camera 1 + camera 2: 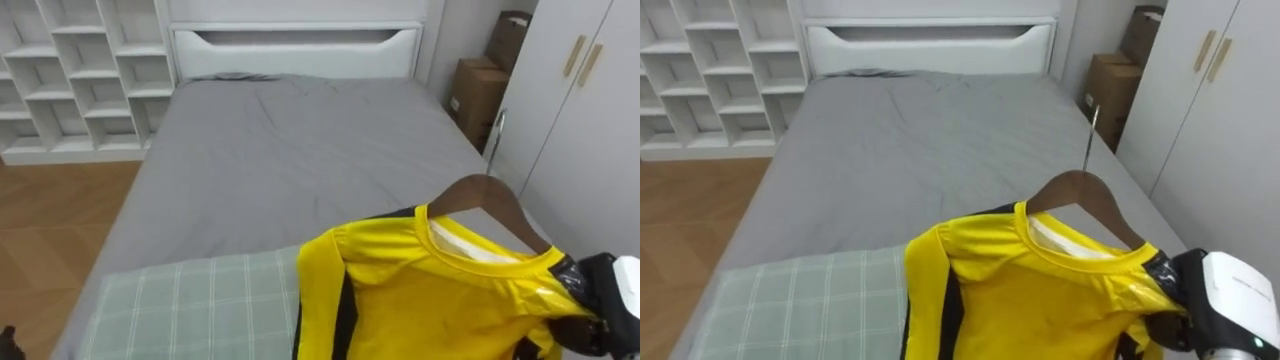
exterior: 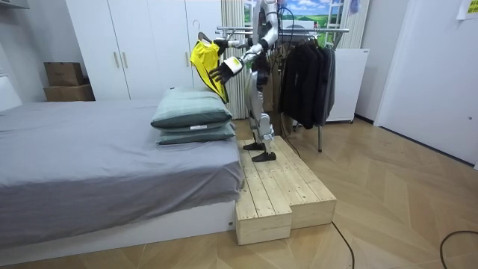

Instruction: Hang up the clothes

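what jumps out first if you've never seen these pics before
The bright yellow shirt on a wooden hanger, lower right in the eye views, gripped at its shoulder by the right robot hand. Behind it stretches the grey bed; in the room view the robot stands on a wooden platform at the bed's end, beside a clothes rack.

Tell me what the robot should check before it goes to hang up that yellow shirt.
1. The yellow shirt sits on the wooden hanger: ok, collar over its shoulders.
2. The right hand grips the shirt: ok, fingers curled at its shoulder.
3. The hook is free: ok, it stands up bare.
4. Facing the clothes rack: not ok; the robot faces the bed, with the rack behind it.
5. Room on that rack: cannot tell; dark clothes hang there.
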